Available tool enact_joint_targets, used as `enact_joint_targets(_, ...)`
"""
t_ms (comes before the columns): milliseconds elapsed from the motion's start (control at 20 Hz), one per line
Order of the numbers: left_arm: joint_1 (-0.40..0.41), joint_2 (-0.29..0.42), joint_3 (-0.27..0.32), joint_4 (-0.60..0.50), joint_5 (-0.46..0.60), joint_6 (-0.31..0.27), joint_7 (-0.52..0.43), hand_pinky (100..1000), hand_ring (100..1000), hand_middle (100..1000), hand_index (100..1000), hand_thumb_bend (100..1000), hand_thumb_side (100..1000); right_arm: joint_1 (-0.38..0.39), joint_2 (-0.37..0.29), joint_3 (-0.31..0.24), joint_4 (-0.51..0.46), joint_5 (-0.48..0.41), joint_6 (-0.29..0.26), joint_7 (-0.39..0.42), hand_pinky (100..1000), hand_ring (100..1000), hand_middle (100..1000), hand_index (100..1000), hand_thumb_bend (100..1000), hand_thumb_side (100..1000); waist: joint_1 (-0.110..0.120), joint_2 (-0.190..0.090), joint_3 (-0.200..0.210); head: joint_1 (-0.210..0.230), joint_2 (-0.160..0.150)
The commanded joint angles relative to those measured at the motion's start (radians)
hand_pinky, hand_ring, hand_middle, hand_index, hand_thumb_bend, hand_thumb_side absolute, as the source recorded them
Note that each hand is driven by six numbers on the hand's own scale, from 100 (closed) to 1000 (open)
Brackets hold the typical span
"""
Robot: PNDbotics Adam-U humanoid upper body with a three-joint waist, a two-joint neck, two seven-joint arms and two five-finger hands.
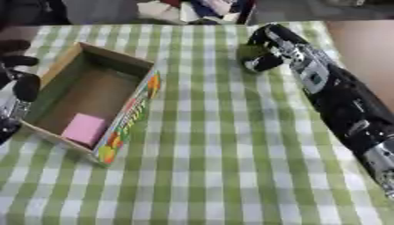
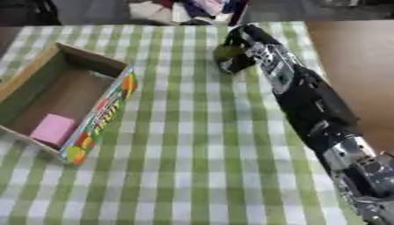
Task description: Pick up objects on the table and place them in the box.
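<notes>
An open cardboard box [image 1: 135,105] with a colourful printed side lies on the left of the checked table. A pink block [image 1: 83,128] rests inside it at the near end. My right hand [image 1: 265,46] reaches across to the far right of the table, its fingers curled round a small olive-green object [image 1: 249,52] at about table height. My left hand [image 1: 17,88] shows at the left edge beside the box, holding nothing that I can see.
The green and white checked cloth [image 1: 215,154] covers the table. Its right edge [image 1: 338,48] runs close past my right arm. Clutter of clothing and objects [image 1: 192,9] lies beyond the far edge.
</notes>
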Motion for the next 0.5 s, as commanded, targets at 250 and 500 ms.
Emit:
enact_joint_targets(250, -0.009, 0.009, 0.000, -0.014, 0.004, -0.002, -0.002, 574, 715, 747, 810, 525, 675, -0.005, -0.004, 0.019, -0.050, 0.089, -0.007, -0.078, 583, 567, 284, 419, 161, 100, 0.002, -0.013, -0.003, 0.000, -0.017)
enact_joint_targets(500, -0.005, 0.009, 0.001, -0.013, 0.004, -0.003, -0.001, 574, 716, 747, 810, 524, 676, 0.006, -0.003, 0.040, -0.105, 0.134, -0.028, -0.104, 590, 560, 276, 411, 148, 100, 0.003, -0.013, -0.006, 0.001, -0.021)
